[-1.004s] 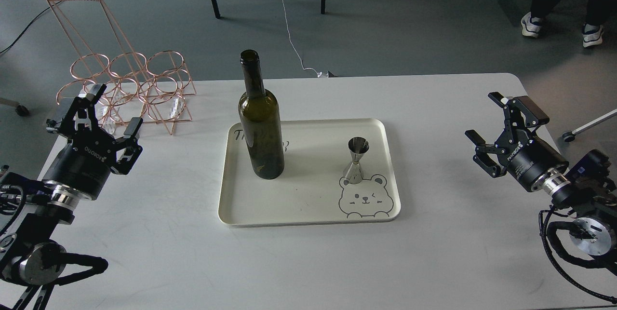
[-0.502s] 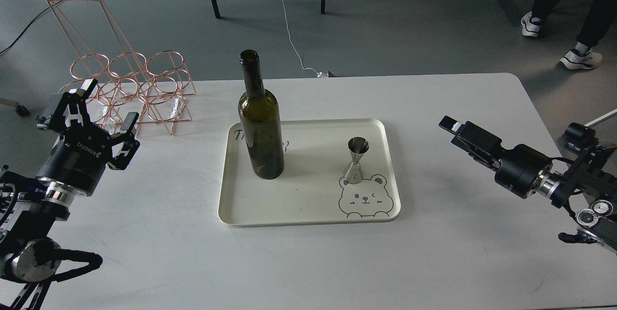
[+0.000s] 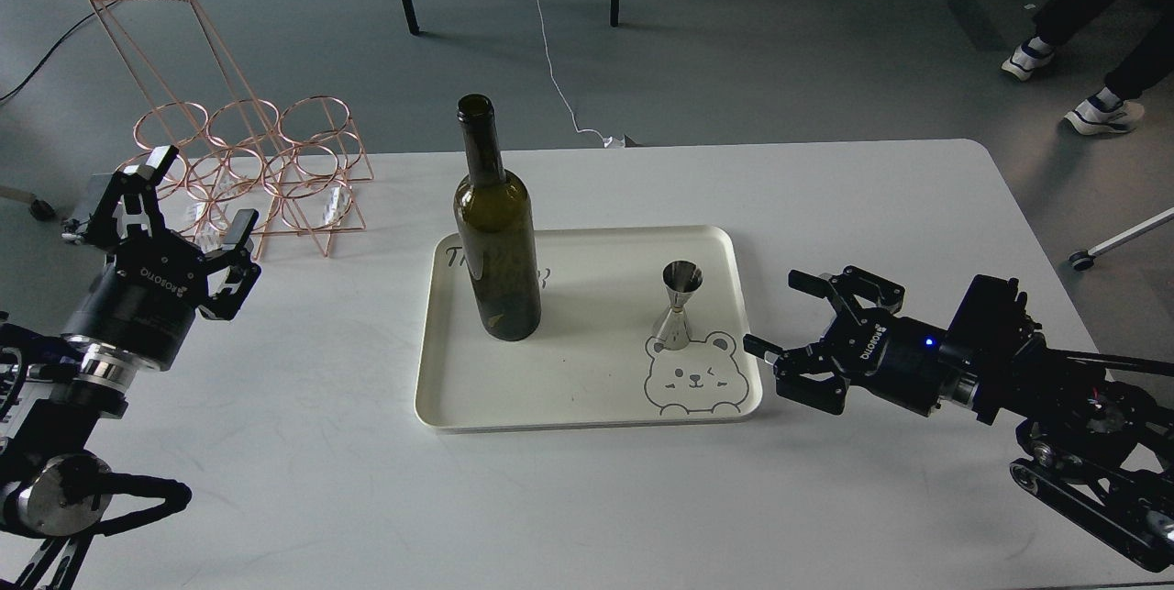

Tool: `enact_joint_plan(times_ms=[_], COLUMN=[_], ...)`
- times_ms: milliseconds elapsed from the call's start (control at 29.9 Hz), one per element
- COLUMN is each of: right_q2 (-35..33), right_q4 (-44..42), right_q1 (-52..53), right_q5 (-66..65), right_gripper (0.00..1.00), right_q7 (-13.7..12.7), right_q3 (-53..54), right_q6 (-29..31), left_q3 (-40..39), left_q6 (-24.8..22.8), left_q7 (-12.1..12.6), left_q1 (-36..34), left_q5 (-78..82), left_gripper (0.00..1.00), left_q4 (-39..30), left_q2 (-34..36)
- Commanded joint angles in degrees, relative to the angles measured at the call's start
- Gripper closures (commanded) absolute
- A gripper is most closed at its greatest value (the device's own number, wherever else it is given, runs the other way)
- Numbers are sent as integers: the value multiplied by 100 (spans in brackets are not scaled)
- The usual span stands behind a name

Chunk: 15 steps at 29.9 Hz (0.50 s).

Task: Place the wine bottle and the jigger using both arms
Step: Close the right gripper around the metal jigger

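The jigger (image 3: pixel 680 304) stands up straight on the right side of the cream tray (image 3: pixel 440 388), just above a drawn bear. The right gripper (image 3: pixel 778 318) is low, just beside the tray's right edge, fingers spread and holding nothing. The jigger lies to its left, so I think this arm goes for it first.

The wine bottle (image 3: pixel 495 232) stands tall on the tray's left side. The left gripper (image 3: pixel 188 205) is well apart from it, fingers spread and empty.

The tray sits on a white table (image 3: pixel 587 498). A copper wire rack (image 3: pixel 248 168) stands at the back left.
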Motion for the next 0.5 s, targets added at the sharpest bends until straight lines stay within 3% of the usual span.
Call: enact_joint_plan(times_ms=[0, 468], right_q2=[541, 1737], right_q4=[-482, -1826], right_q1=[154, 471], right_q5=[-91, -91], right_gripper=[1, 6], right_q7=[-2, -2], right_q3=[-6, -305], right_q6=[-325, -331], left_q3=[-8, -43], left_q6=[-6, -6], left_q7=[6, -3], left_q1=[-1, -19], left_q5=[0, 0], left_gripper=[2, 2], left_q4=[-18, -27], left_q2=[0, 8])
